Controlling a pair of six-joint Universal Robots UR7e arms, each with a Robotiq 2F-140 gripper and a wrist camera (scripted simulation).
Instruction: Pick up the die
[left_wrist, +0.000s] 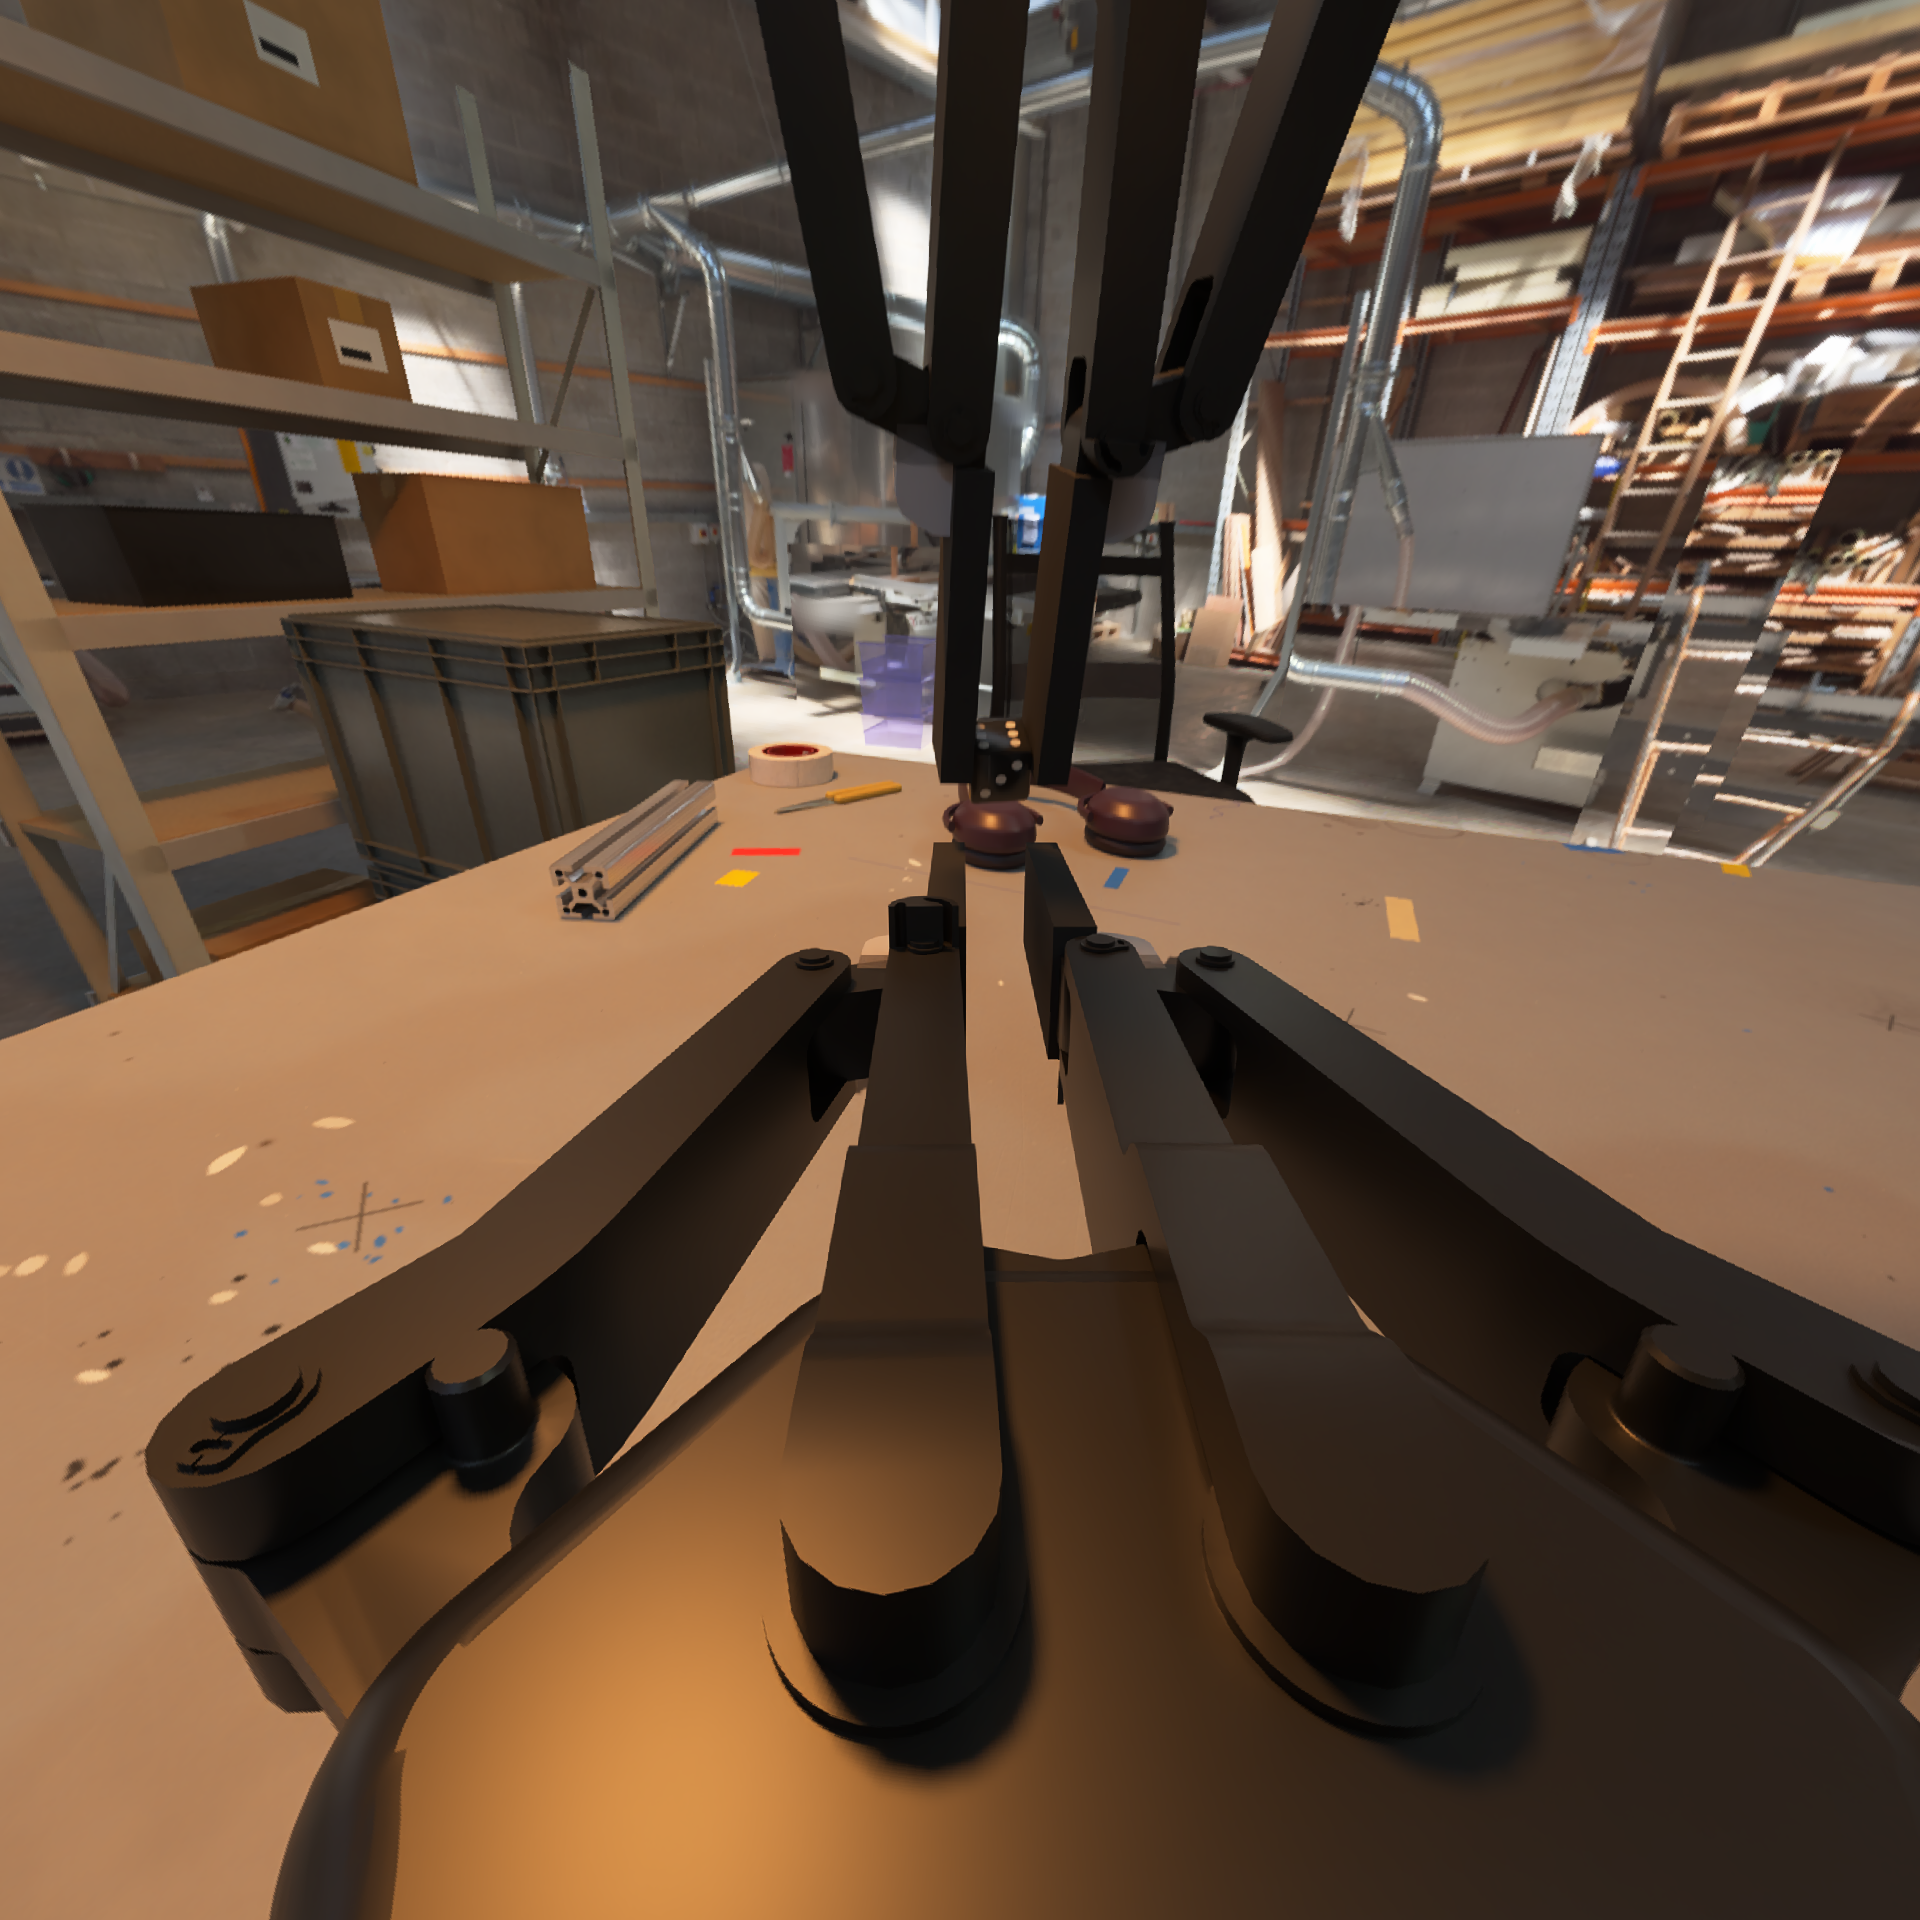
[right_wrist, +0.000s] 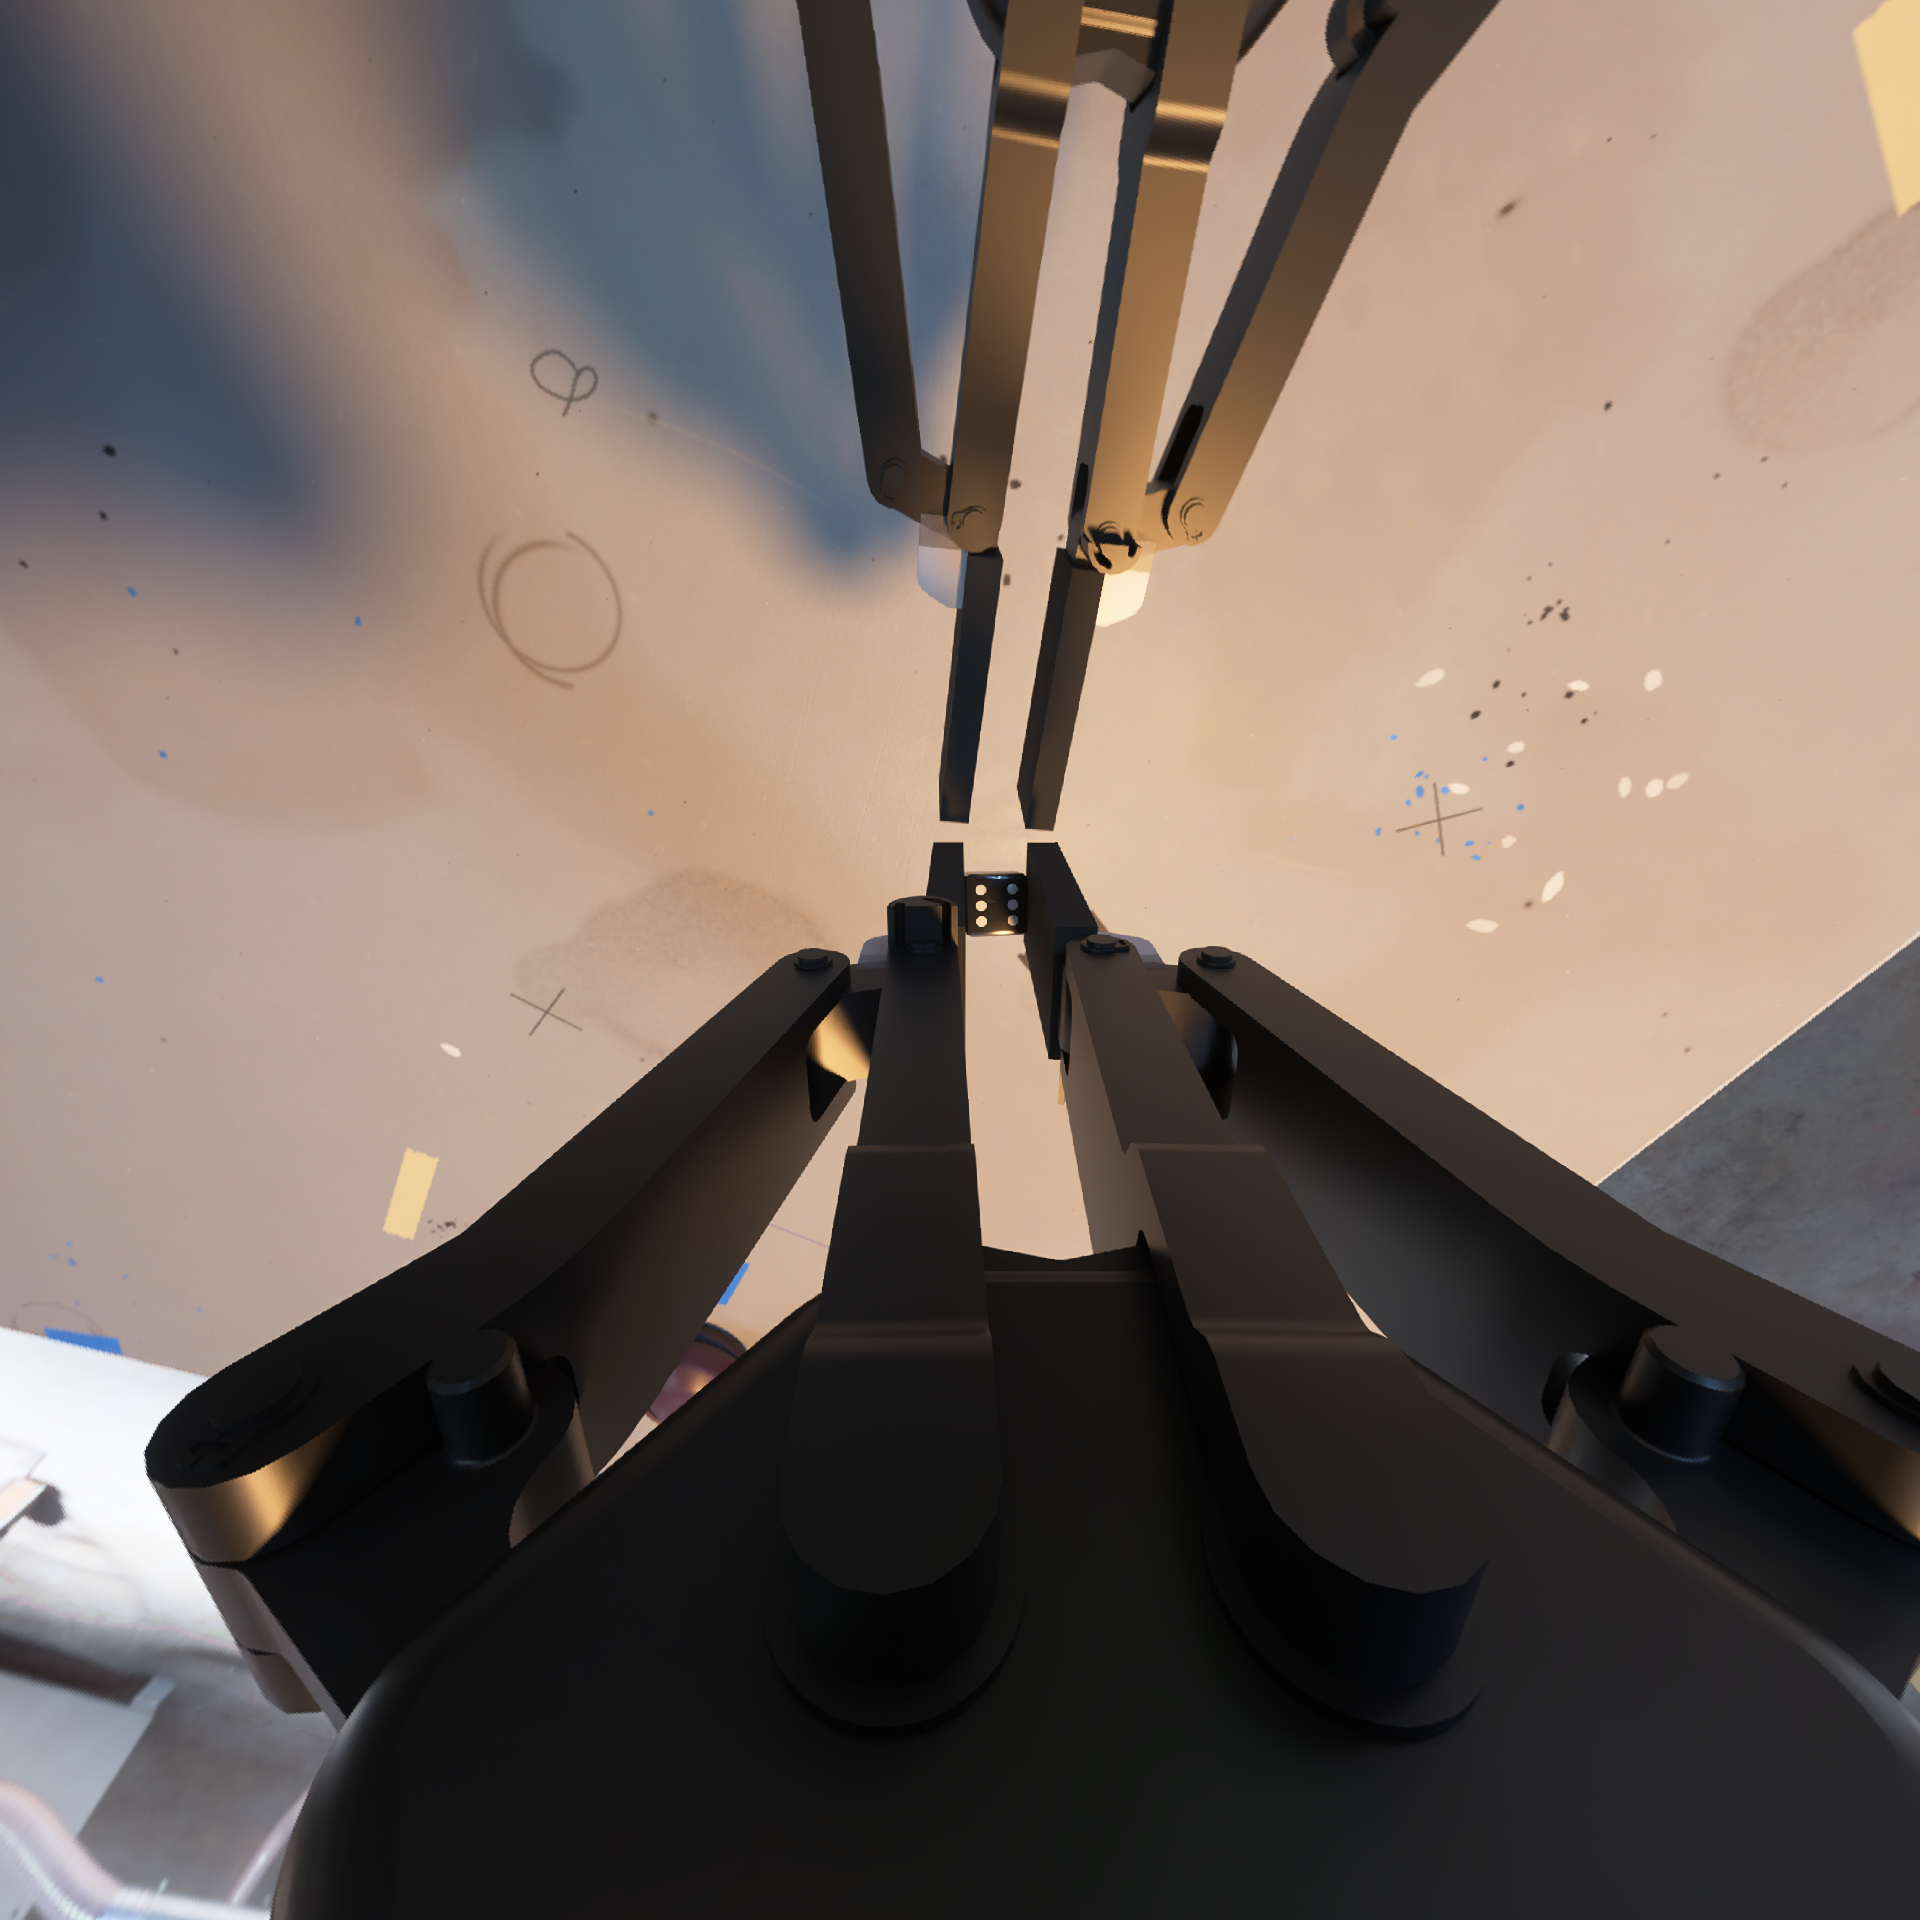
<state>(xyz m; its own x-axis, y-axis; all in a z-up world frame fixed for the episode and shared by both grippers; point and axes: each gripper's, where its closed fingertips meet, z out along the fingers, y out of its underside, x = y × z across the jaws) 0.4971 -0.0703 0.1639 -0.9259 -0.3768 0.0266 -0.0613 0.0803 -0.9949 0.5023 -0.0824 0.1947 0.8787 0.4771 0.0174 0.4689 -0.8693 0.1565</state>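
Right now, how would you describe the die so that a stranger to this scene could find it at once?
Start at the tan table and find the right gripper reaching down above the purple earmuffs. The die is pinched between its jaws, off the table. It is the only small black cube with white pips.

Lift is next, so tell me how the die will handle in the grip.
The die looks a rigid cube, so it should not deform in the right gripper. Its glossy faces may slip under a light squeeze. Tiny beside the fingers, it is probably light; flat faces make rolling unlikely.
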